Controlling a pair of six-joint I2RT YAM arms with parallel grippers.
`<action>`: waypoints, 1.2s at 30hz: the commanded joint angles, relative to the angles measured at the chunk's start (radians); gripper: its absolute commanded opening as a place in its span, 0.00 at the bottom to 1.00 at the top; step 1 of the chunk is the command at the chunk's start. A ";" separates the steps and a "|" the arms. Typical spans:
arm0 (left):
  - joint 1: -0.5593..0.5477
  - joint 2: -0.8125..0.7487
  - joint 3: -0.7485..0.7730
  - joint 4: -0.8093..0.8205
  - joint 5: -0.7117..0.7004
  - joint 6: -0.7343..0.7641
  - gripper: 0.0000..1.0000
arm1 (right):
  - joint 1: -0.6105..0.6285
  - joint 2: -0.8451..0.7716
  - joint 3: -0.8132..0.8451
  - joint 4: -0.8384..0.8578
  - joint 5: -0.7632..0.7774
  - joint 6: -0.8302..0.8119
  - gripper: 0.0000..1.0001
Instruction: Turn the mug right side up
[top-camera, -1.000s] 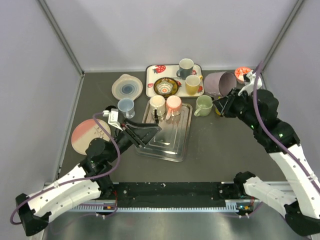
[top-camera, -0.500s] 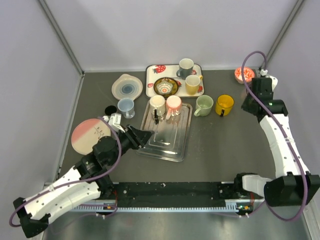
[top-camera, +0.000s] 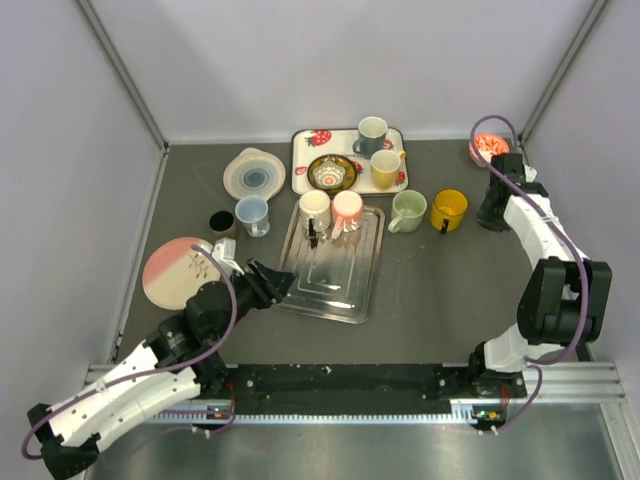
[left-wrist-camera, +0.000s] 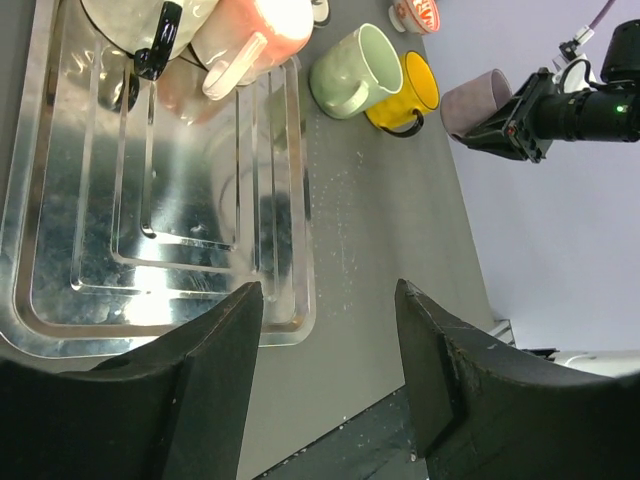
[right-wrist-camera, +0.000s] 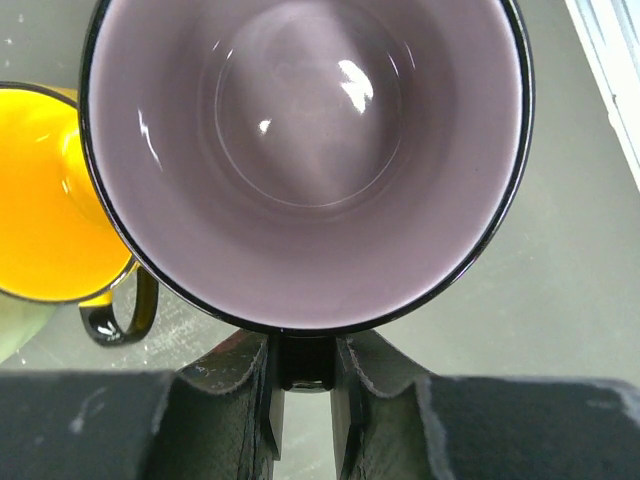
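Note:
The purple mug (right-wrist-camera: 300, 150) has a black rim and its mouth faces straight up at the right wrist camera. My right gripper (right-wrist-camera: 305, 385) is shut on its black handle. In the left wrist view the mug (left-wrist-camera: 476, 98) stands just beyond the yellow mug (left-wrist-camera: 418, 85). From above, my right gripper (top-camera: 492, 212) sits at the right of the table and hides the mug under it. My left gripper (top-camera: 272, 283) is open and empty, high over the near left corner of the metal tray (top-camera: 340, 285).
A yellow mug (top-camera: 449, 209) and a green mug (top-camera: 407, 211) stand left of the right gripper. Cream (top-camera: 315, 208) and pink (top-camera: 347, 208) mugs sit on the metal tray. A strawberry tray (top-camera: 305, 150) with cups, plates (top-camera: 254, 173) (top-camera: 175, 270), a blue cup (top-camera: 251, 213) and a red bowl (top-camera: 488, 147) lie around.
The right arm swung the purple mug from lying sideways over the back of the table out to the right and turned it mouth up. The left arm drew back toward the near edge.

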 joint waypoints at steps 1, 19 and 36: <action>0.004 0.017 0.001 0.006 -0.015 0.020 0.61 | -0.004 0.048 0.063 0.127 0.019 -0.005 0.00; 0.004 0.125 0.024 0.025 -0.013 0.045 0.69 | -0.004 0.216 0.058 0.162 0.036 -0.030 0.11; 0.007 0.206 0.110 -0.023 -0.128 0.129 0.87 | -0.004 -0.078 -0.004 0.073 -0.042 0.084 0.60</action>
